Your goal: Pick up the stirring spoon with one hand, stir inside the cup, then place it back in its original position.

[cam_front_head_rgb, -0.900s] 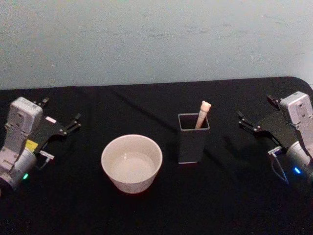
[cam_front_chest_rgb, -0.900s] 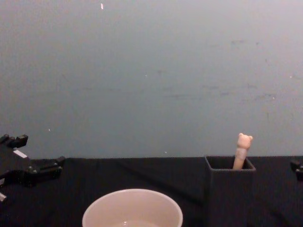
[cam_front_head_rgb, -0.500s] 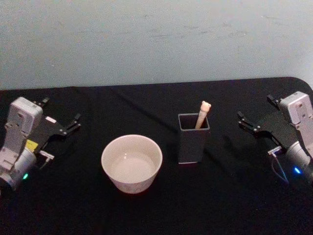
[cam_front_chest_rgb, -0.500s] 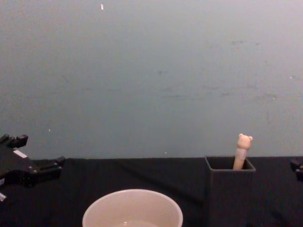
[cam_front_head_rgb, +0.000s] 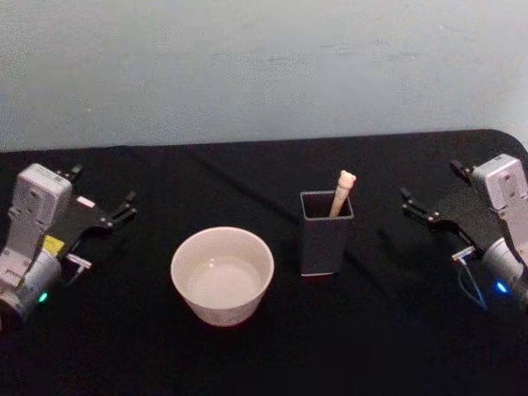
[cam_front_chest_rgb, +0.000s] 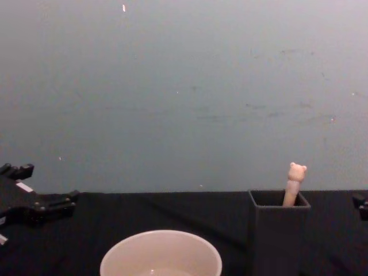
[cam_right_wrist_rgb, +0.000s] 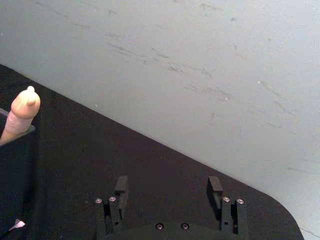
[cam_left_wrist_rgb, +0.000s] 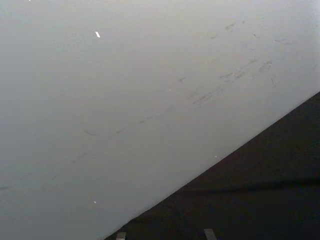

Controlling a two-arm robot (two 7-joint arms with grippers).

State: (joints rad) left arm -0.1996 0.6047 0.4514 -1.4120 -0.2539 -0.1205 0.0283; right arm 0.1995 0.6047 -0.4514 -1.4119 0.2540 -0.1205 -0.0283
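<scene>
I read my right gripper (cam_front_head_rgb: 431, 181) with fingers spread apart, at the far right of the black-clothed table (cam_front_head_rgb: 371, 338) | left gripper (cam_front_head_rgb: 103, 188) likewise spread, far left | pale beige bear-topped stirring spoon (cam_front_head_rgb: 341, 191) leans inside the dark grey square holder (cam_front_head_rgb: 323, 243), centre-right | wide cream-white round cup (cam_front_head_rgb: 221, 307) sits near the holder's left, not touching

The head view looks steeply down on the counter (cam_front_head_rgb: 264, 355), the holder (cam_front_head_rgb: 323, 247) near centre. The chest view sits low, about level with the holder's rim, facing the wall (cam_front_chest_rgb: 184, 86). Both share holder and cup (cam_front_head_rgb: 221, 305). Both wrist views face that wall.
</scene>
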